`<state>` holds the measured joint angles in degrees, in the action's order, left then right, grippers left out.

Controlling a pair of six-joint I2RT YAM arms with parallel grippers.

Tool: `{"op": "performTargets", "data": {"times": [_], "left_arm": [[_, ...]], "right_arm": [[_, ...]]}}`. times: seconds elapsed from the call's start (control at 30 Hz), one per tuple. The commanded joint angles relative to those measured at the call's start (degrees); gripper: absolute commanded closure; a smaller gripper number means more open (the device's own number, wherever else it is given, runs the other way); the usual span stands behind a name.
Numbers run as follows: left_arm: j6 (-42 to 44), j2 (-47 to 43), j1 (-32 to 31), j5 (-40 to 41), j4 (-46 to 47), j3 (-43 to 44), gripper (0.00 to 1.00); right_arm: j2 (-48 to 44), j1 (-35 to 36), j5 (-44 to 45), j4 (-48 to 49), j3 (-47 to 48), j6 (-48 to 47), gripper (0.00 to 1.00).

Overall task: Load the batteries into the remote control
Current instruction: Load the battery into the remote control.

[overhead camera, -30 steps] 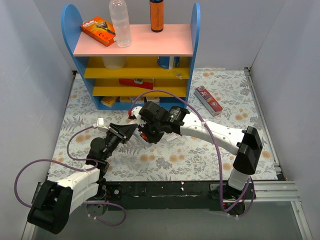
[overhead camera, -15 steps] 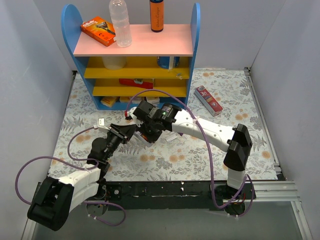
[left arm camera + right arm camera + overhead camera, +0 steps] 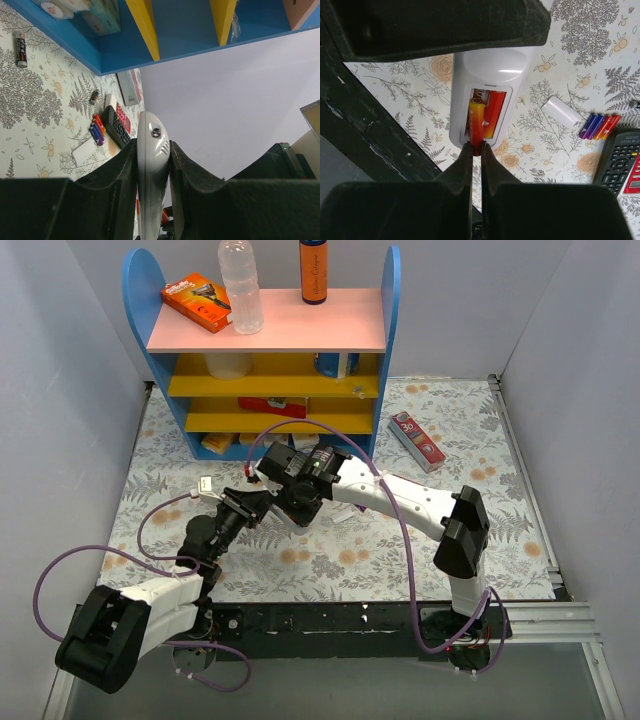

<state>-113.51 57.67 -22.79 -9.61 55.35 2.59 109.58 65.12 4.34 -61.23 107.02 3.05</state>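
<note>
My left gripper [image 3: 152, 144] is shut on a white-grey remote control [image 3: 151, 170] and holds it edge-on above the table. In the right wrist view the remote [image 3: 490, 70] shows its open battery bay, with one red-orange battery [image 3: 495, 112] lying inside. My right gripper [image 3: 476, 146] is shut on a second red-orange battery [image 3: 477, 122], whose far end lies in the bay beside the first. Several loose blue and red-orange batteries [image 3: 597, 126] lie on the mat. In the top view both grippers [image 3: 262, 502] [image 3: 288, 498] meet at the mat's middle.
A white battery cover [image 3: 561, 111] lies by the loose cells. A black remote [image 3: 620, 160] lies beyond them. A black battery [image 3: 20, 47] lies near the blue and yellow shelf [image 3: 265, 350]. A red-and-white box [image 3: 416, 440] lies at the back right.
My right elbow has swung left, but its gripper has stayed at the remote held by my left gripper. The left arm has barely moved.
</note>
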Motion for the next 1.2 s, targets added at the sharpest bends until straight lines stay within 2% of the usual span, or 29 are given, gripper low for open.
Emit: {"op": "performTargets", "data": {"times": [0.0,0.57,1.17], "left_arm": [[-2.2,-0.9,-1.1,-0.3,4.4,-4.5,1.00],[-2.9,-3.5,-2.3,2.0,2.4,-4.4,1.00],[-3.7,-3.5,-2.7,2.5,2.4,-4.6,1.00]], "right_arm": [[1.9,0.4,2.0,-2.6,3.9,-0.4,0.97],[4.5,0.9,0.5,-3.8,8.6,-0.1,0.91],[4.7,0.9,-0.9,-3.6,10.1,-0.3,0.75]]}}
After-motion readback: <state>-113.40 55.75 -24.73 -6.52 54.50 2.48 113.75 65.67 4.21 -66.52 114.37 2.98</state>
